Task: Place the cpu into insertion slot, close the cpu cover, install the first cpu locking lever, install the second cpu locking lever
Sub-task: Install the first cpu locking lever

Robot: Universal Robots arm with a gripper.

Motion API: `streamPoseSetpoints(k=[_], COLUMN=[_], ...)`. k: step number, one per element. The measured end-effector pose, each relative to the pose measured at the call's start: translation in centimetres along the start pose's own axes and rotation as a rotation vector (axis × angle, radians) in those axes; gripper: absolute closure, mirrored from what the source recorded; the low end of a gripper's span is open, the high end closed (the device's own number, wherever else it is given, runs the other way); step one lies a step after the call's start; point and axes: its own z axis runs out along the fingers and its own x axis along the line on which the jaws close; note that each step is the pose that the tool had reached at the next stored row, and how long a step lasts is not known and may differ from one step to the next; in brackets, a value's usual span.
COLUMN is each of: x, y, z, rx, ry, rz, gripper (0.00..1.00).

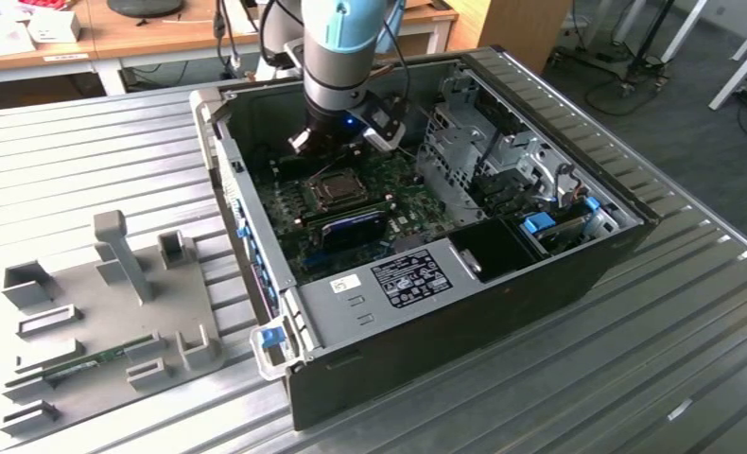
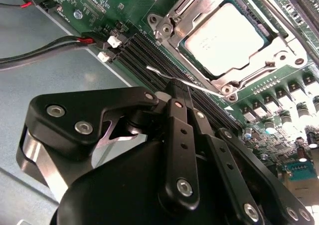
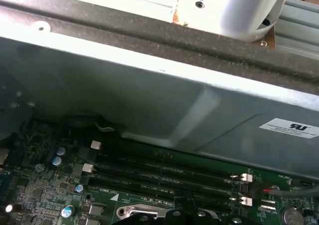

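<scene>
The cpu [image 2: 227, 38], grey-topped, lies in the insertion slot [image 1: 337, 189] on the green board inside the open computer case. The silvery cpu cover [image 2: 286, 48] lies flat over it, framing the chip. A thin metal locking lever [image 2: 164, 73] slants along the socket's edge, its free end raised off the board. My gripper [image 2: 178, 91] is shut, fingers pressed together, with its tip right at this lever; whether it touches is unclear. In the exterior view the gripper [image 1: 327, 144] hangs just behind the socket, low inside the case.
Long black memory slots [image 2: 144, 48] run beside the socket. Red and black cables [image 2: 50, 43] cross the case floor. The case wall [image 3: 149, 100] stands close behind. A metal drive cage [image 1: 500, 161] stands in the case's right part in the exterior view. A grey fixture tray [image 1: 109, 303] lies outside.
</scene>
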Motion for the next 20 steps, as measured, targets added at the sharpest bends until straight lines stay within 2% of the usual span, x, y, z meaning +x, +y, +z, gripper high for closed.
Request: streamPoseSetpoints(k=[14, 20], x=[-0.05, -0.11], y=[-0.36, -0.42], z=[0.87, 1.01], rx=[0.0001, 0.0001], ry=[0.0000, -0.0001], rz=[0.000, 0.000], gripper=[0.90, 0.90])
